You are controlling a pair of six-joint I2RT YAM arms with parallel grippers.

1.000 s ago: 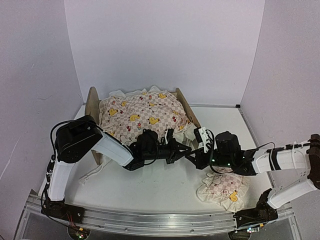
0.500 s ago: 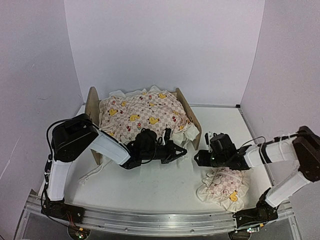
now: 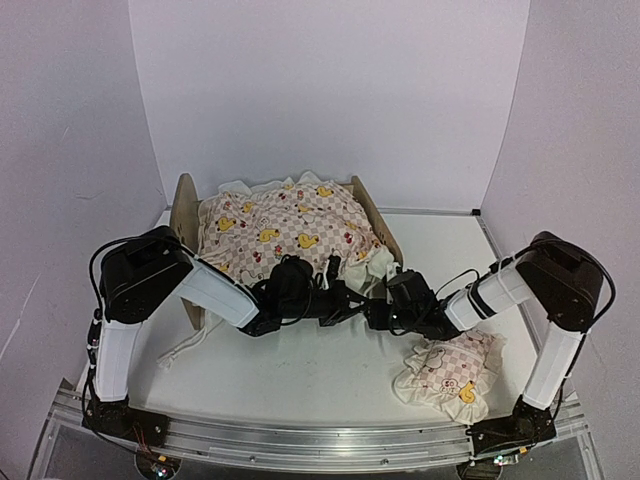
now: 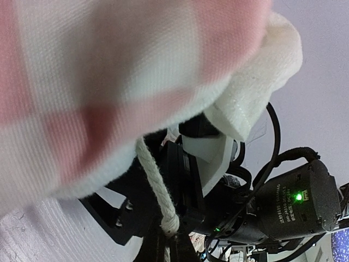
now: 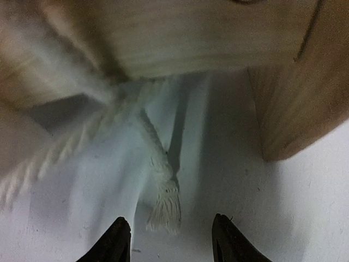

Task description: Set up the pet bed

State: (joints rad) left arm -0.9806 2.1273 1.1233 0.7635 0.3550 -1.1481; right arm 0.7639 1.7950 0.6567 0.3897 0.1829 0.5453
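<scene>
The right end effector (image 5: 170, 229) is spread before a frayed cord (image 5: 163, 204) beside the pet bed (image 3: 184, 212), while the left end effector (image 3: 348, 298) is shut.

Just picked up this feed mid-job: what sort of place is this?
Probably a lab test booth, not a home: plain pale walls close around a white table, a metal mounting rail runs along its near edge, and a pet bed sits as a prop.

Item count logged: 1 pet bed (image 3: 184, 215), far left; 1 quilt (image 3: 285, 228); 1 pillow (image 3: 447, 372), near right; 2 arms: left arm (image 3: 215, 290), right arm (image 3: 495, 292).
</scene>
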